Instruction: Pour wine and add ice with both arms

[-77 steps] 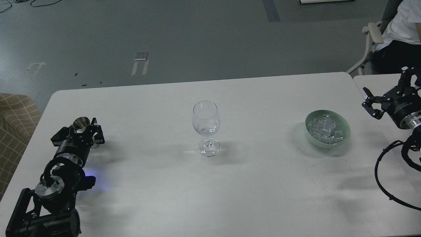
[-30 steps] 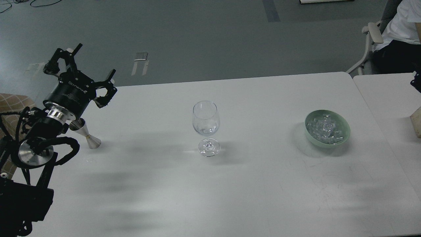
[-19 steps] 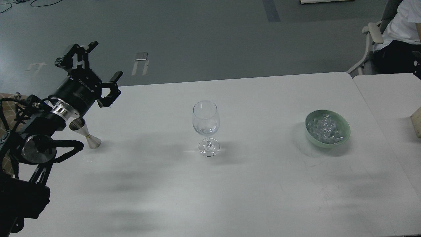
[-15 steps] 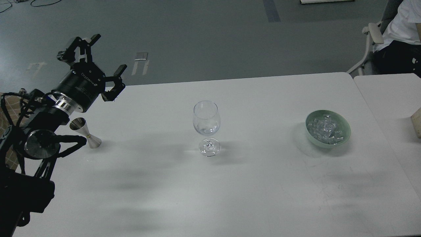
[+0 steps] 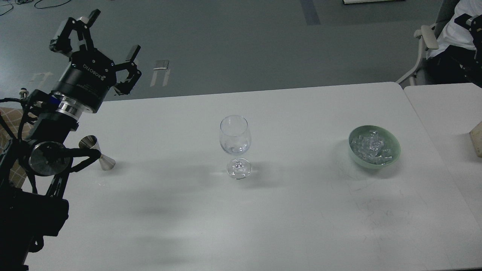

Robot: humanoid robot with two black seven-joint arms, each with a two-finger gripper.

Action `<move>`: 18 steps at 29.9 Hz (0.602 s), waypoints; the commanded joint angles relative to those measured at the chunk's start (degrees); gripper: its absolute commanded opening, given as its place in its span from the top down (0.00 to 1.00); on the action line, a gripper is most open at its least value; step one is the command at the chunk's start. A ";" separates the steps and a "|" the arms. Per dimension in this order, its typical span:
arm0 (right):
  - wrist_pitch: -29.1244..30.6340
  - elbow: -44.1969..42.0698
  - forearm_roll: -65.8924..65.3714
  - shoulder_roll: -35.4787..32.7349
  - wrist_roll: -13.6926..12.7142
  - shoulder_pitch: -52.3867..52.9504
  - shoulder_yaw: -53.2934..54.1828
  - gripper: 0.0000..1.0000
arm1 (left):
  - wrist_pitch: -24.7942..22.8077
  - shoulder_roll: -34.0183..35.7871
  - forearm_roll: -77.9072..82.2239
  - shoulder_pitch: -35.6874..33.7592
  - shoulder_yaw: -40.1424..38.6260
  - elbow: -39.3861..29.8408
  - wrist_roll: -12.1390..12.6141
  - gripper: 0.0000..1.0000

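A clear stemmed glass (image 5: 235,135) stands at the table's middle with a small amount of clear wine (image 5: 235,148) in its bowl. A pale green bowl (image 5: 391,160) at the right holds the ice (image 5: 371,146), many small clear chunks. A silver jigger (image 5: 97,153) stands on the table at the left. My left gripper (image 5: 109,37) is open and empty, raised high above and behind the jigger. My right gripper (image 5: 467,19) shows only as a small dark part at the top right edge, far behind the bowl.
The white table (image 5: 263,218) has its far edge just behind the glass. A second table (image 5: 440,109) adjoins at the right with a beige object (image 5: 476,139) on it. A seated person (image 5: 463,34) and chair are at the far right.
My left gripper let go of the jigger, opened and rose up and back. My right arm withdrew from beside the bowl and now shows at the top right edge.
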 commanded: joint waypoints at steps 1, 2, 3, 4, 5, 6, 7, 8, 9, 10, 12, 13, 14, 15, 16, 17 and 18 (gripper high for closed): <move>0.01 2.12 -8.54 -1.33 0.03 1.61 -1.89 0.00 | -2.06 0.27 -0.15 0.41 -2.16 1.04 -0.53 0.02; 0.01 3.09 -11.61 -2.38 0.03 2.05 -2.59 0.00 | -3.11 0.09 -0.41 0.41 -2.42 1.31 -0.53 0.02; 0.01 3.62 -13.21 -2.74 0.03 2.41 -2.95 0.00 | -3.56 -0.08 -0.41 0.50 -2.51 1.31 -0.53 0.02; 0.01 4.32 -16.62 -3.53 0.03 3.28 -3.91 0.00 | -3.56 -0.34 -0.41 0.85 -2.52 1.40 -0.53 0.02; 0.01 4.59 -18.74 -3.80 0.03 3.98 -4.79 0.00 | -3.21 -0.70 -0.50 1.02 -2.52 1.40 -0.44 0.02; 0.01 4.59 -20.85 -4.06 0.03 4.77 -5.67 0.00 | -2.95 -1.05 -0.59 1.11 -2.52 1.40 -0.44 0.02; 0.01 4.76 -25.14 -4.50 0.20 6.78 -7.94 0.00 | -1.82 -1.92 -0.59 1.29 -2.43 1.57 -0.44 0.02; 0.01 4.77 -27.01 -4.85 0.46 7.85 -9.27 0.00 | -1.11 -2.45 -0.50 1.46 -2.43 1.66 -0.44 0.02; 0.01 4.77 -30.07 -5.64 1.60 9.69 -12.15 0.00 | 0.73 -3.41 -0.59 1.90 -2.43 1.75 -0.44 0.02; 0.01 4.68 -32.80 -6.52 3.35 11.53 -15.40 0.00 | 2.14 -3.95 -0.59 2.51 -2.43 1.84 -0.53 0.02; -0.08 4.59 -35.19 -7.05 4.77 13.47 -18.58 0.00 | 2.85 -4.13 -0.59 3.13 -2.52 1.84 -0.53 0.02; -0.08 4.68 -37.11 -7.14 5.21 15.22 -21.29 0.00 | 2.42 -4.13 -0.50 3.48 -2.43 1.92 -0.53 0.02; -0.16 4.85 -38.52 -7.14 5.39 16.55 -23.50 0.00 | 2.24 -4.04 -0.50 4.53 -2.43 2.01 -0.53 0.02; -0.17 5.03 -39.06 -7.14 5.39 17.08 -24.39 0.00 | 2.15 -4.13 -0.50 5.15 -2.51 1.93 -0.44 0.02; -0.17 5.55 -39.59 -7.23 5.39 17.61 -26.14 0.00 | 1.80 -4.13 -0.59 6.20 -2.60 1.93 -0.27 0.02; -0.17 5.73 -40.03 -7.49 5.39 17.70 -26.94 0.00 | 1.54 -4.13 -0.59 6.39 -2.60 1.93 0.00 0.02; -0.08 5.99 -40.29 -7.93 5.39 17.70 -27.73 0.00 | 1.19 -4.13 -0.59 6.39 -2.60 2.01 0.17 0.02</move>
